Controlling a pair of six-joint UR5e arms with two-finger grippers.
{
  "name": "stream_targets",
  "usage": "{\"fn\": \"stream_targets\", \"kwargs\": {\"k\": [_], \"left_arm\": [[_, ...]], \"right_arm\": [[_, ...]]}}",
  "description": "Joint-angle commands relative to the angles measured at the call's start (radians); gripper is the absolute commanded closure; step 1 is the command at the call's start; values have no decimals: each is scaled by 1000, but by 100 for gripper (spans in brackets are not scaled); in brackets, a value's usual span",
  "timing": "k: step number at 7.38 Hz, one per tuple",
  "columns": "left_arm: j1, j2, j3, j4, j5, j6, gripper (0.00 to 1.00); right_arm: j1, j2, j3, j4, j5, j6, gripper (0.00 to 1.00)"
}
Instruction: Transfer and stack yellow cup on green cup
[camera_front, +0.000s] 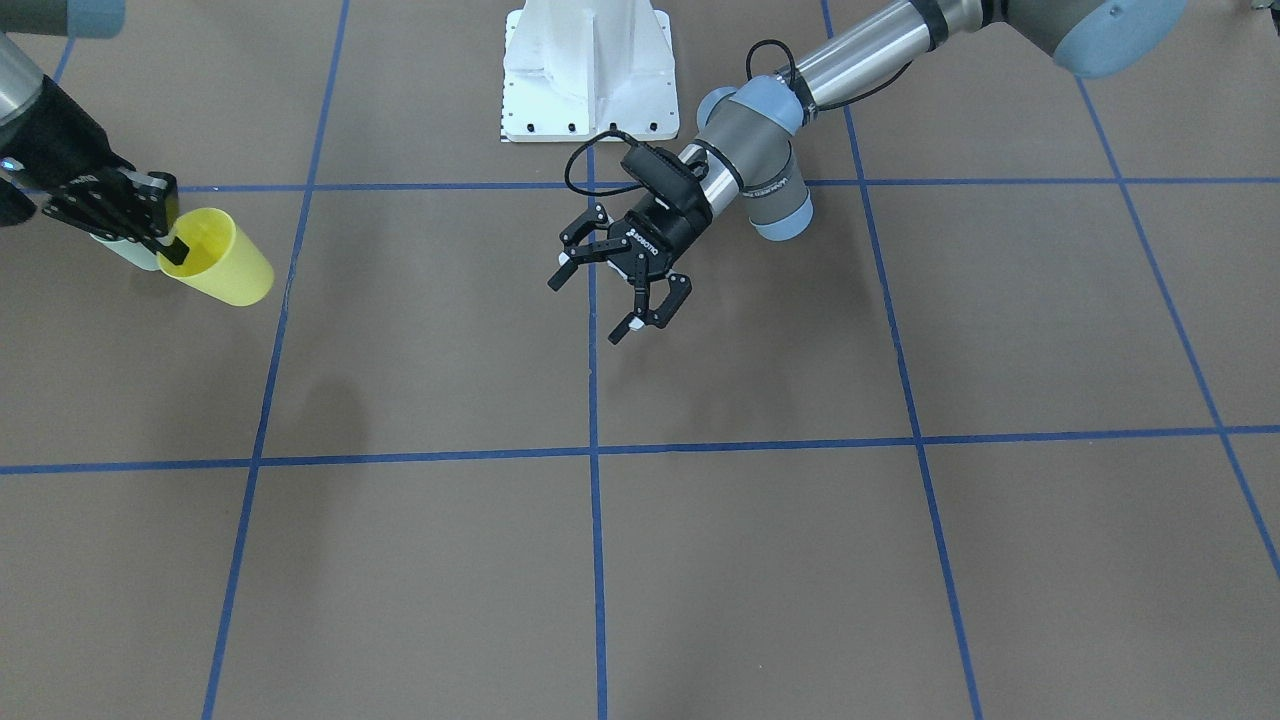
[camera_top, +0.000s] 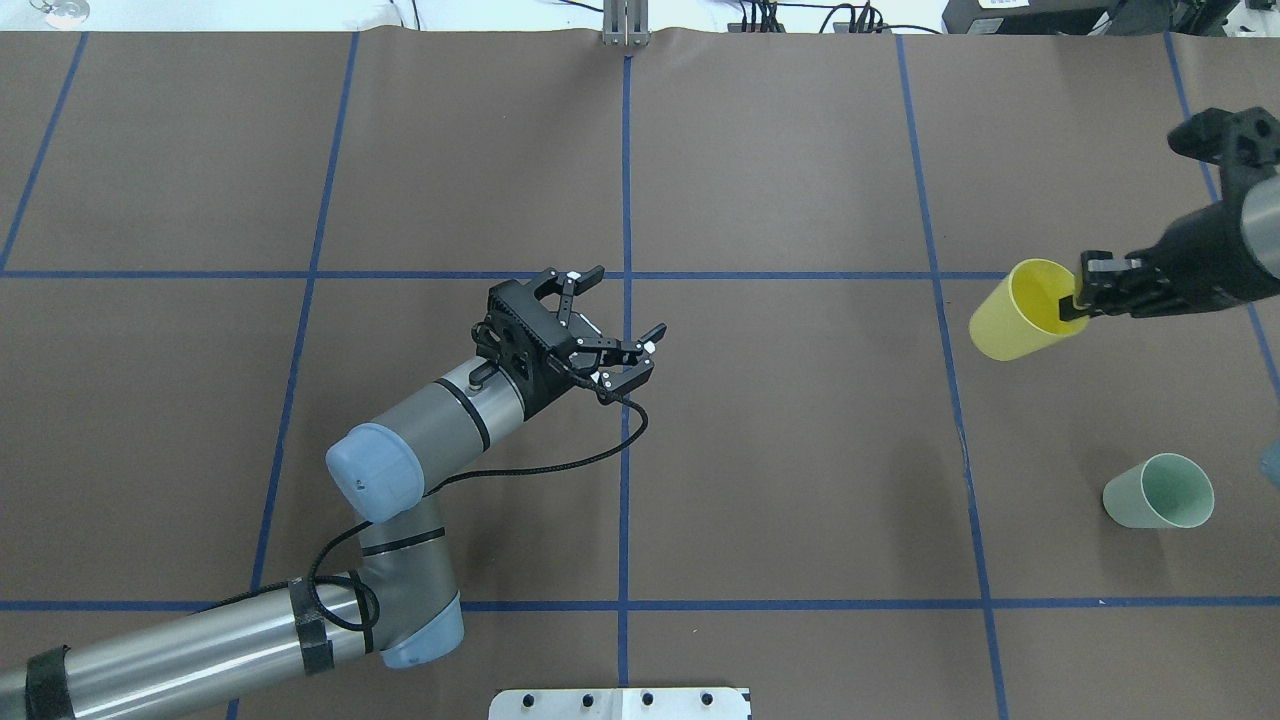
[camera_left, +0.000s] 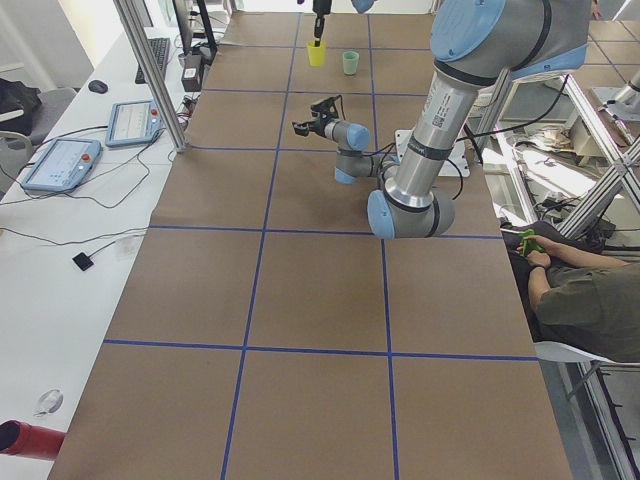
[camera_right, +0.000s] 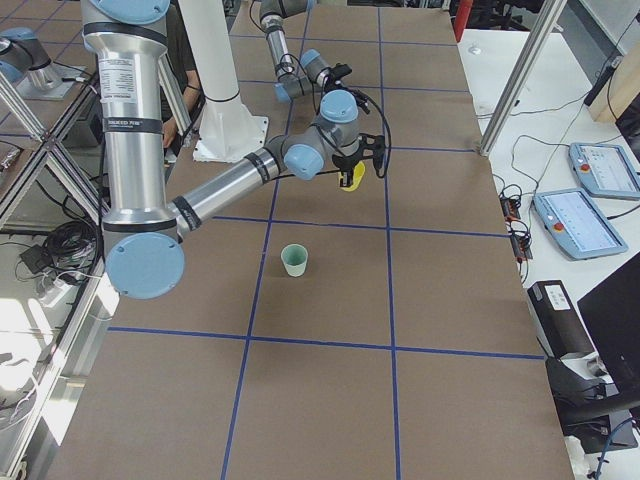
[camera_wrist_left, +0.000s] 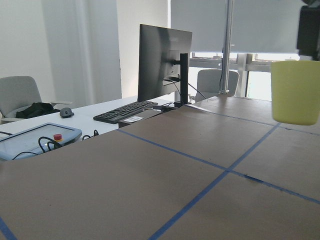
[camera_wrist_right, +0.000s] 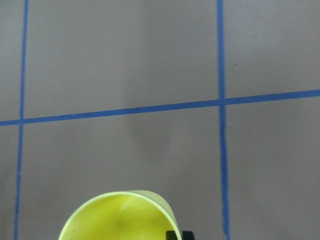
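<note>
Front-facing view: the right arm enters at 9 o'clock, its right gripper (camera_front: 168, 248) pinching the yellow cup (camera_front: 222, 258) by the rim, one finger inside. The left gripper (camera_front: 590, 308) hangs at centre, spread wide and empty. Overhead: the green cup (camera_top: 1160, 492) stands upright at 4 o'clock, apart from the yellow cup.

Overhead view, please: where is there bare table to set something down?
Bare: the squares between the left gripper and the yellow cup, and the top-left squares. Crowded: the right edge, around the green cup and right gripper.

The bench (camera_top: 780, 450) is brown, marked with a blue tape grid (camera_top: 622, 530). The green cup (camera_top: 1160, 492) stands upright on it. A white base plate (camera_front: 590, 100) sits at one edge.
</note>
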Motion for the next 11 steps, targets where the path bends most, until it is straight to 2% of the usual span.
{"fn": "stream_targets", "kwargs": {"k": [1, 3, 4, 5, 11], "left_arm": [[-44, 0, 8, 108, 9, -67, 0], [-112, -3, 8, 249, 2, -97, 0], [-164, -3, 8, 323, -72, -201, 0], [-188, -1, 8, 334, -117, -218, 0], [-190, -1, 9, 334, -117, -220, 0]], "right_arm": [[7, -215, 97, 6, -52, -3, 100], [2, -291, 106, 9, -67, -4, 100], [2, -316, 106, 12, -67, -4, 100], [-2, -337, 105, 12, -63, -8, 100], [-39, -368, 56, 12, -49, -8, 100]]}}
